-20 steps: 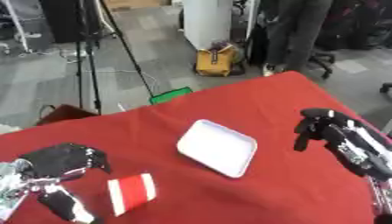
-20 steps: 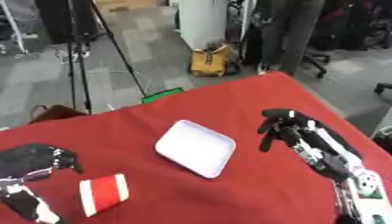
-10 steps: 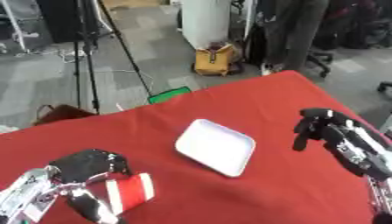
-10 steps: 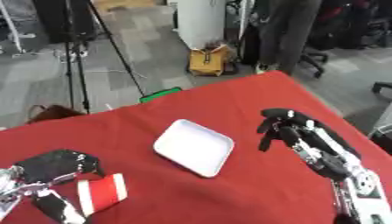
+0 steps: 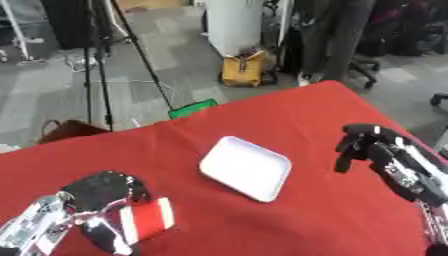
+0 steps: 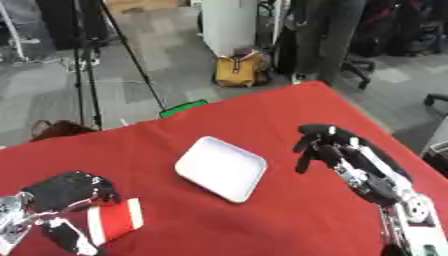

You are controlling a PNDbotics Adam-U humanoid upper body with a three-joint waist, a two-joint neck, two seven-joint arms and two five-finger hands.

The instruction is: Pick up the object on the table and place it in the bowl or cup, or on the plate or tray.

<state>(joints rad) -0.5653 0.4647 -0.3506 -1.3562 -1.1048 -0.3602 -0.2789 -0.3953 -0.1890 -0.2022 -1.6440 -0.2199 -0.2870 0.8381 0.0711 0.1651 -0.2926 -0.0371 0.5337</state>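
Left eye view shows the left hand [image 5: 96, 200] curling around the red-and-white cup [image 5: 144, 220], which should be fully enclosed before lifting toward the white tray [image 5: 245, 167], while the right hand [image 5: 372, 150] hangs curled, holding nothing.

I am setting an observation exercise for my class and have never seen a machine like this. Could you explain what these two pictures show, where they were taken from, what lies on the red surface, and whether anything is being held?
Both pictures come from one stereo camera in a humanoid robot's head, looking down at the table covered with a red cloth; they show the same moment from its left and right eyes. A person drives the robot. Its black and silver left hand shows at the lower left, its fingers curled round a red cup with a white band that lies on its side. Whether the cup is lifted off the cloth cannot be told. The black right hand hangs over the right of the table, fingers curled down, holding nothing. Between them lies a white rectangular tray with rounded corners, with nothing on it. Behind the table are floor, stands and chairs.
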